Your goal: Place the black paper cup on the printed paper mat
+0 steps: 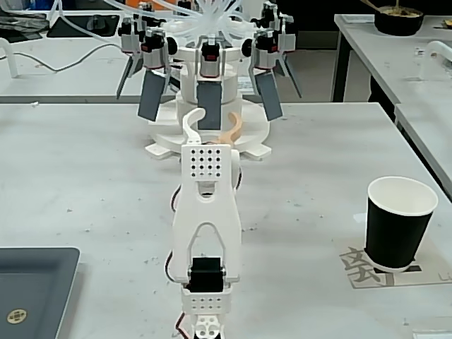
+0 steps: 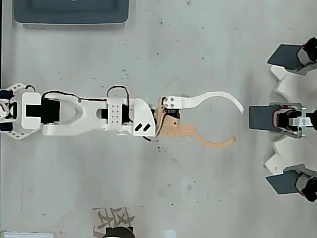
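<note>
The black paper cup (image 1: 397,226) stands upright at the right of the fixed view, white inside, its base resting on the printed paper mat (image 1: 357,267). In the overhead view only a sliver of the cup (image 2: 119,233) shows at the bottom edge, on the mat (image 2: 106,218). My gripper (image 2: 237,126) is stretched out over the bare table middle, far from the cup. It is open, with nothing between its white and orange curved fingers. In the fixed view the gripper (image 1: 214,121) points away, towards the white device.
A white device with dark flat paddles (image 1: 208,85) stands just beyond the fingertips, at the right edge (image 2: 290,119) of the overhead view. A dark grey tray (image 1: 35,289) lies on the near left corner (image 2: 72,12). A black bowl (image 1: 399,18) sits on another table.
</note>
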